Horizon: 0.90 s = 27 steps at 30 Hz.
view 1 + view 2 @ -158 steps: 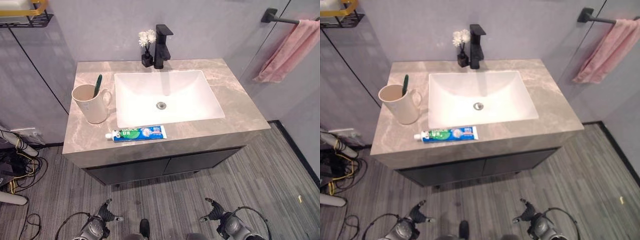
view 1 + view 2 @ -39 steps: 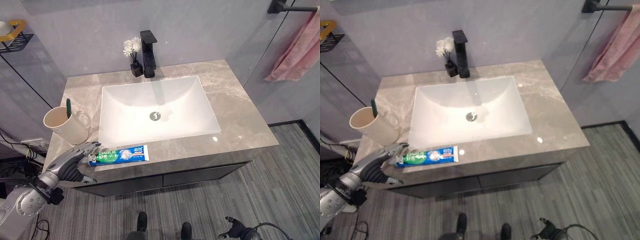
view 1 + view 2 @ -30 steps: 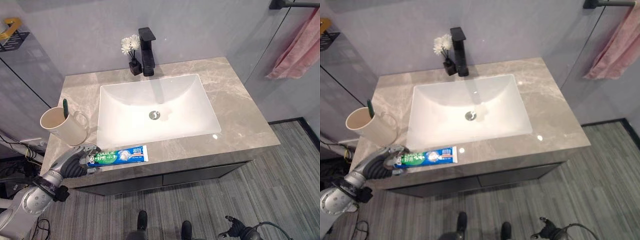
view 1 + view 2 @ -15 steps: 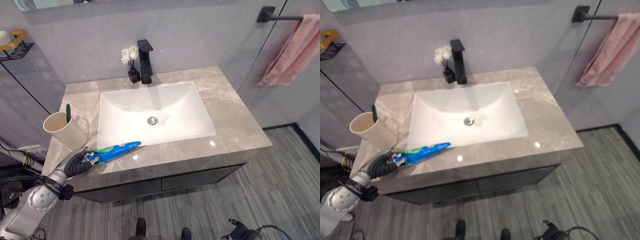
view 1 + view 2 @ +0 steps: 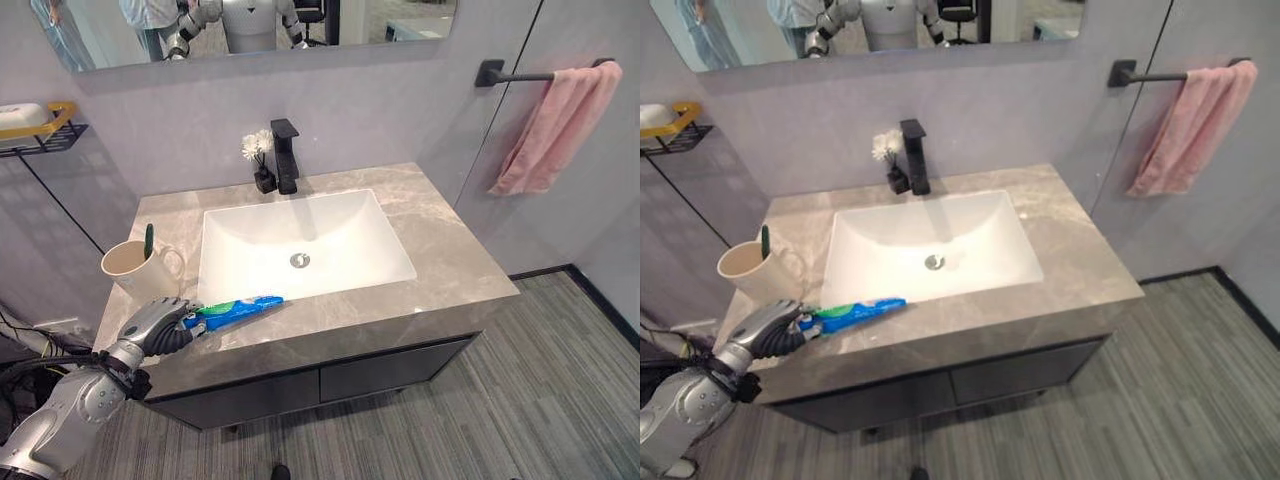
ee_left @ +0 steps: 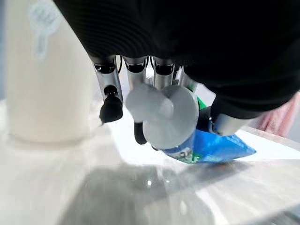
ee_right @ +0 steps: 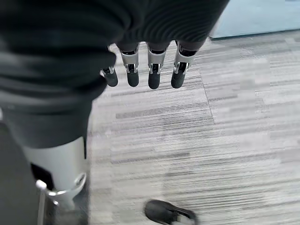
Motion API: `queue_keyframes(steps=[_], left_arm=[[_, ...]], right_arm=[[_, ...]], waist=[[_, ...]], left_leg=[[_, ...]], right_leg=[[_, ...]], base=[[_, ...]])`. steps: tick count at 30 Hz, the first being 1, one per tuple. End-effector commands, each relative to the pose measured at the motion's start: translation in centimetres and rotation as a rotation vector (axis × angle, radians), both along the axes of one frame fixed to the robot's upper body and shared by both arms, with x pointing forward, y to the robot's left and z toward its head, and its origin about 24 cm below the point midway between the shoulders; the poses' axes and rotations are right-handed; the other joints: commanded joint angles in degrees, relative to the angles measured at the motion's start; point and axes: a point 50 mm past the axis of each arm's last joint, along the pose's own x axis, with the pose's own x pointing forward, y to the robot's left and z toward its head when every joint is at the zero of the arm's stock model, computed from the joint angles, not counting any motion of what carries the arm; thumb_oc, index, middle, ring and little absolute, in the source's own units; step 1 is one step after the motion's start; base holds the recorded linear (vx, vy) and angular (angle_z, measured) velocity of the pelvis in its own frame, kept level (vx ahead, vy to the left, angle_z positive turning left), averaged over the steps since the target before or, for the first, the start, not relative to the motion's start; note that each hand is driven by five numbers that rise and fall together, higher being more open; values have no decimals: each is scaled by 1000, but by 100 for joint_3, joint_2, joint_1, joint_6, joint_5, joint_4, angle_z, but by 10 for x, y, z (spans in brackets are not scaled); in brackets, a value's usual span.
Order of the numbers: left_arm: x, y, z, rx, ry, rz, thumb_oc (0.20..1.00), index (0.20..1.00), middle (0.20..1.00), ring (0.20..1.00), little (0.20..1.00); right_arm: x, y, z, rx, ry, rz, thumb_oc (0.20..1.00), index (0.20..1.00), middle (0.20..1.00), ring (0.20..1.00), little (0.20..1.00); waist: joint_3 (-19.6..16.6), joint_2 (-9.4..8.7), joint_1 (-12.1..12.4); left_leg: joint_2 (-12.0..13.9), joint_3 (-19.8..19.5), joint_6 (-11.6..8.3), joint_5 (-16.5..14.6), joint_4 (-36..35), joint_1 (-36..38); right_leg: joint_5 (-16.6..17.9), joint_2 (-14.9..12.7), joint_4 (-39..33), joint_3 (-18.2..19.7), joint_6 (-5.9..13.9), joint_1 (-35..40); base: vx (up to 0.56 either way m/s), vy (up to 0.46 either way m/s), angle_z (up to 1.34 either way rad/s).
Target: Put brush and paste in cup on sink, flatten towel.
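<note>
Step in hand: carrying the paste to the cup; judged early, since the tube is gripped but not yet over the rim.
Left hand [image 5: 158, 325]: lower left of the left eye view, at the counter's front corner; fingers and thumb curled round the cap end of the toothpaste tube [image 5: 238, 309].
Tube: blue and green, white cap toward the wrist, crimped end pointing toward the frame centre, along the front strip of the countertop [image 5: 440, 250] before the basin [image 5: 300, 240]. Whether the far end touches the stone cannot be told.
Cup [image 5: 136, 273]: cream mug, left of the basin, just above the hand in frame; green toothbrush [image 5: 148, 239] already stands in it, leaning on the rim.
Right hand [image 7: 145, 70]: in its own wrist view, hanging above the grey floor, fingers relaxed and holding nothing.
Towel [image 5: 553, 127]: pink, upper right, bunched on the black bar; untouched.
Doing it well: raise the tube clear of the rim, turn it near upright, enter on the side away from the brush, release low so the light mug does not tip.
Risk: long tube may nudge the brush or mug handle.
</note>
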Motion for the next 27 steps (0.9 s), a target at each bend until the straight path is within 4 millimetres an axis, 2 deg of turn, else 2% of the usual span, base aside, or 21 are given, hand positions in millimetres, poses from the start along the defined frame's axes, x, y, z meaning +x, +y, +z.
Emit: queue_keyframes(steps=[1,2,4,10,11,13,14,15,16,17,19,23,24,25,26,27], left_arm=[[21,-1,54,85,-309,-46,200,200,200,200,200],[21,-1,53,85,-310,-46,200,200,200,200,200],[25,-3,66,112,-378,-55,200,200,200,200,200],[37,-4,96,140,-608,-35,200,200,200,200,200],[37,-4,96,140,-608,-36,200,200,200,200,200],[39,-4,104,138,-676,-20,200,200,200,200,200],[41,-1,111,150,-742,10,200,200,200,200,200],[41,1,114,160,-773,25,200,200,200,200,200],[42,1,114,160,-775,24,200,200,200,200,200],[42,3,120,170,-819,42,200,200,200,200,200],[42,2,130,178,-889,53,200,200,200,200,200],[38,0,157,189,-1063,76,200,200,200,200,200],[37,-3,164,196,-1100,69,200,200,200,200,200],[36,-6,178,211,-1165,61,200,200,200,200,200],[36,-6,178,210,-1168,62,200,200,200,200,200],[34,-9,188,220,-1212,51,200,200,200,200,200]], right_arm=[[19,-17,13,-66,-106,-77,1000,1000,1000,1000,1000],[19,-17,13,-66,-107,-78,1000,1000,1000,1000,1000],[29,-26,21,-95,-170,-115,1000,1000,1000,1000,1000],[72,-43,49,-176,-428,-187,1000,1000,1000,1000,1000],[72,-43,50,-176,-428,-188,1000,1000,1000,1000,1000],[87,-46,62,-208,-515,-172,1000,1000,1000,1000,1000],[102,-48,77,-245,-613,-159,1000,1000,1000,1000,1000],[109,-50,86,-275,-663,-150,1000,1000,1000,1000,1000],[108,-50,86,-278,-662,-151,1000,1000,1000,1000,1000],[121,-51,101,-314,-747,-128,1000,1000,1000,1000,1000],[132,-50,120,-350,-859,-127,1000,1000,1000,1000,1000],[156,-39,177,-428,-1153,-67,1000,1000,1000,1000,1000],[162,-37,193,-463,-1218,-33,1000,1000,1000,1000,1000],[173,-29,228,-544,-1336,63,1000,1000,1000,1000,1000],[173,-28,229,-549,-1337,64,1000,1000,1000,1000,1000],[178,-24,244,-594,-1382,115,1000,1000,1000,1000,1000]], waist=[[-155,-304,-22],[-150,-304,-17],[-179,-307,-45],[-271,-309,-161],[-269,-309,-155],[-286,-308,-188],[-311,-304,-235],[-320,-292,-259],[-315,-289,-252],[-329,-282,-280],[-342,-264,-324],[-367,-229,-390],[-373,-220,-401],[-388,-210,-406],[-376,-204,-403],[-384,-199,-406]], left_leg=[[67,138,-69,-372,42,262],[67,140,-69,-373,42,265],[76,162,-73,-379,42,292],[101,208,-75,-381,42,340],[101,207,-75,-381,42,341],[111,211,-77,-382,42,358],[116,222,-74,-383,42,370],[118,220,-69,-387,42,379],[119,217,-69,-388,42,383],[117,226,-68,-391,42,387],[113,230,-62,-398,42,398],[111,277,-49,-418,42,434],[108,290,-50,-415,42,436],[107,313,-57,-413,42,438],[108,316,-57,-414,42,436],[112,322,-57,-419,42,442]], right_leg=[[123,-519,26,162,476,-82],[123,-519,26,164,476,-80],[127,-514,26,197,477,-72],[136,-496,26,275,466,-53],[136,-496,26,274,465,-51],[133,-493,26,290,456,-37],[131,-489,26,292,452,-26],[126,-487,26,295,450,-17],[126,-485,26,292,450,-12],[121,-488,26,297,450,-11],[123,-492,26,300,449,-6],[131,-510,26,320,448,-5],[133,-509,26,330,449,-6],[135,-511,26,339,450,-11],[135,-510,26,342,450,-14],[139,-510,26,343,449,-16]], base=[[-18,-5,-7],[-11,-5,-12],[-20,-4,-16],[-8,-1,-2],[0,0,0],[0,0,0],[0,0,0],[10,0,-3],[9,5,-3],[6,7,-6],[14,7,-10],[9,12,-9],[0,0,0],[0,0,0],[0,0,0],[5,10,-3]])
